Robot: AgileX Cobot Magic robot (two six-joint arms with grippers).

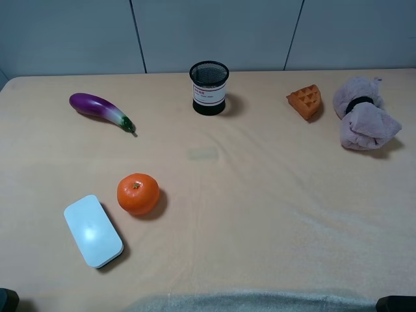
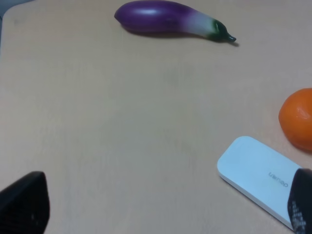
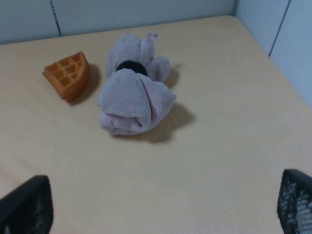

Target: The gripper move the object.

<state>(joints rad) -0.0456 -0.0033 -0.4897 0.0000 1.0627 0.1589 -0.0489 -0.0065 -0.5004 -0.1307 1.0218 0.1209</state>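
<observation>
A peach cloth-covered table [image 1: 273,214] stood before pale grey wall panels. Nearest the robot, the left gripper [image 2: 156,204] and the right gripper [image 3: 161,204] each showed two black fingertips set wide apart, holding nothing. On the left side, a white rounded case [image 1: 93,231] lay just beside the orange object [image 1: 138,194], which sat on the cloth apart from both grippers. Farther back lay a purple eggplant [image 1: 101,110], a black mesh cup [image 1: 208,88] at centre, then a waffle wedge [image 1: 305,101] near a bundled mauve towel [image 1: 364,117] on the right.
</observation>
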